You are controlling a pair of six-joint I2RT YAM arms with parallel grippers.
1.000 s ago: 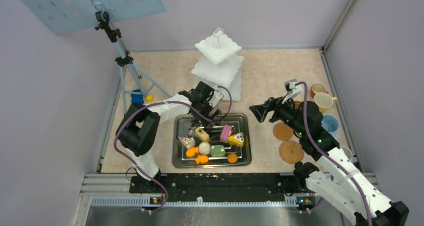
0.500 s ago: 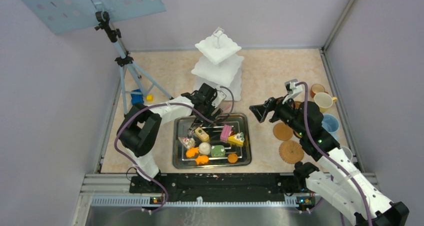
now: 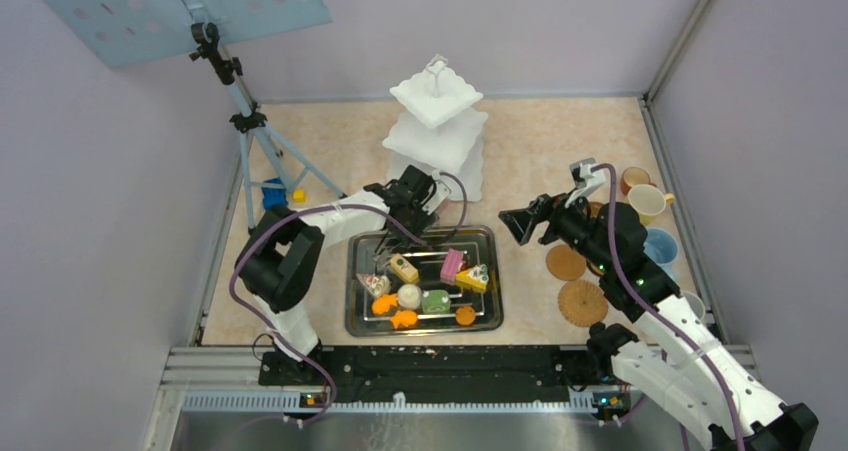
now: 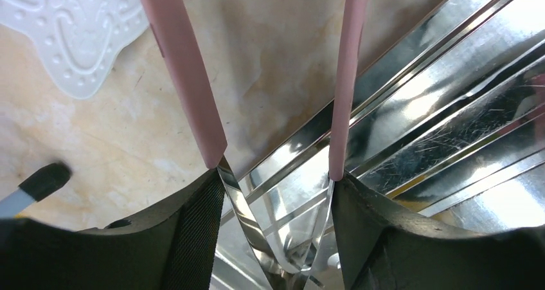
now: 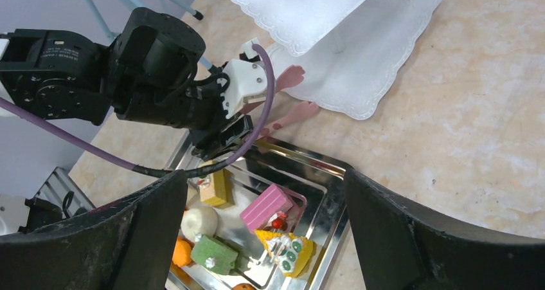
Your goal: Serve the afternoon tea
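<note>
- Clock directions are read in the overhead view, with 12 o'clock pointing away from the arm bases.
- The steel tray (image 3: 488, 306) is seen nearest the bases, at the middle of the table (image 3: 560, 141). All the toy pastries (image 3: 404, 267) are contained in it.
- Within the tray, orange pieces (image 3: 403, 318) are placed at 7 and 5 o'clock, and a green piece (image 3: 435, 300) and a cream dome (image 3: 409, 295) lie near the centre. A pink slab (image 3: 452, 264) is at 2 o'clock and a yellow wedge (image 3: 473, 277) at 3 o'clock.
- Two round brown coasters (image 3: 583, 302) are laid at 3 o'clock of the tray, apart from it, one behind the other.
- The left gripper (image 4: 276, 187) is held over the tray's 11 o'clock corner. Its jaws are pressed against the outer sides of the pink tongs (image 4: 186, 78), so the tongs are gripped near their metal bend. The pink tips point toward 2 o'clock and end near the edge of the stand's lowest tier.
- The right gripper (image 3: 512, 223) is held above bare table at 2 o'clock of the tray. Its jaws are spread wide with nothing between them.
- At 3 o'clock of the right gripper, by the side wall, a blue mug (image 3: 660, 246), a yellow mug (image 3: 648, 203) and a brown mug (image 3: 633, 179) are lined up near to far. No mug is set on a coaster.
- The white three-tier stand (image 3: 436, 121) is placed at 12 o'clock of the tray. No pastry is seen on its tiers.
- A tripod (image 3: 245, 121) carrying a perforated blue panel is seen at 10 o'clock.
</note>
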